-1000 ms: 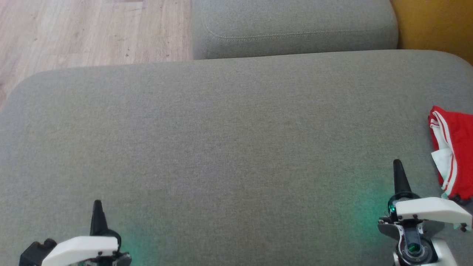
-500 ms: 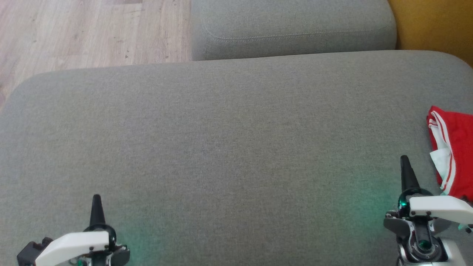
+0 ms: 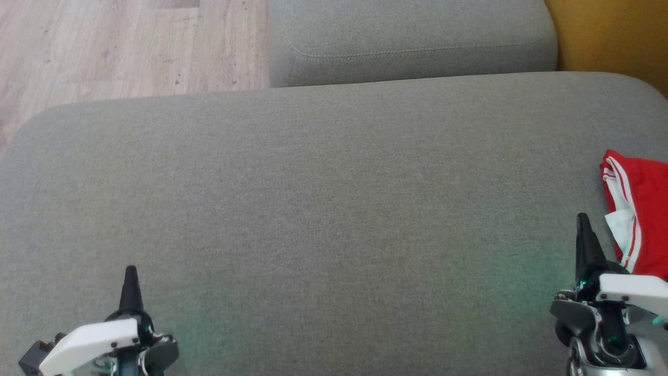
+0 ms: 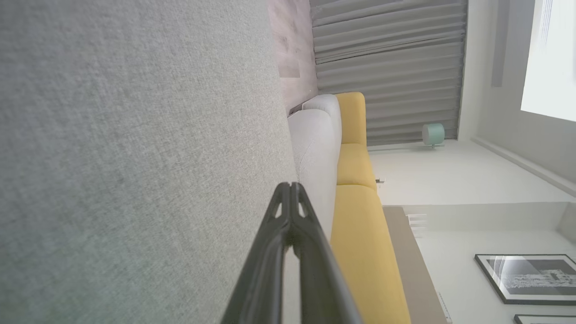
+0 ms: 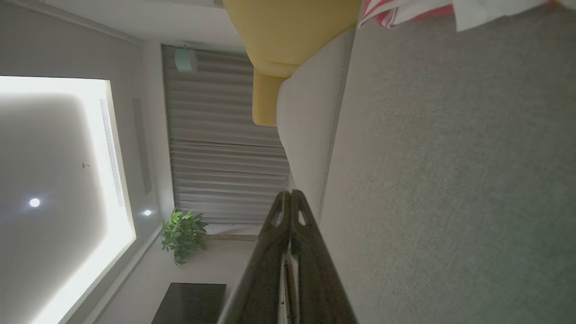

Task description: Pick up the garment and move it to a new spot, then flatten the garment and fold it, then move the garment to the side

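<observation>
No text, label, brand, number or sign can be read on any surface. The white patch (image 3: pixel 620 227) in the red garment (image 3: pixel 649 209), just to the right of the right jaws, bears no legible print. The framed picture (image 4: pixel 526 276) on the wall, well to the right of the left jaws in the left wrist view, shows only a blurred pattern.

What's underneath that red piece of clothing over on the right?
The red garment lies on the grey sofa cushion, toward its right side. Anything beneath its folds is covered, and part of it runs out of frame.
</observation>
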Motion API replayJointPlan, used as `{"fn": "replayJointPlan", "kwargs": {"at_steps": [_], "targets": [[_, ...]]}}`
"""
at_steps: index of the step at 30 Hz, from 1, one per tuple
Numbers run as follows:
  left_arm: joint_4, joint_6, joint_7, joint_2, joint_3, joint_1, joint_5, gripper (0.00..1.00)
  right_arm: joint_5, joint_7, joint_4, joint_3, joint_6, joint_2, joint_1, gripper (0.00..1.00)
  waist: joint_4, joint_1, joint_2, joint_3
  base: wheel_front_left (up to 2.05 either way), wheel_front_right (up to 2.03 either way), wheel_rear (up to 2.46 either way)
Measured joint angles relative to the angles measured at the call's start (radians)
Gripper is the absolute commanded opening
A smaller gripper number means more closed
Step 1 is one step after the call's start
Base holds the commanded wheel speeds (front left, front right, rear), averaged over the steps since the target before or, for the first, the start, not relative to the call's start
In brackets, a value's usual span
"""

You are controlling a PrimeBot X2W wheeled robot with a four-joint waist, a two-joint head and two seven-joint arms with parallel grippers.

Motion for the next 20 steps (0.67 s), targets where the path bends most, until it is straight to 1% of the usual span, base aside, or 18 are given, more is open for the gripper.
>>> {"fn": "replayJointPlan", "kwargs": {"at_steps": [11, 20], "targets": [[-0.015, -0.016, 0.027, 0.000, 0.007, -0.017, -0.120, 0.00, 0.119, 0.035, -0.029, -0.025, 0.000, 0.000, 0.001, 0.00, -0.002, 0.0000, 0.0000, -0.003, 0.00, 0.00, 0.00], [-0.016, -0.016, 0.027, 0.000, 0.008, -0.021, -0.121, 0.00, 0.122, 0.035, -0.030, -0.026, 0.000, 0.000, 0.001, 0.00, -0.002, 0.0000, 0.0000, -0.003, 0.00, 0.00, 0.00]]}}
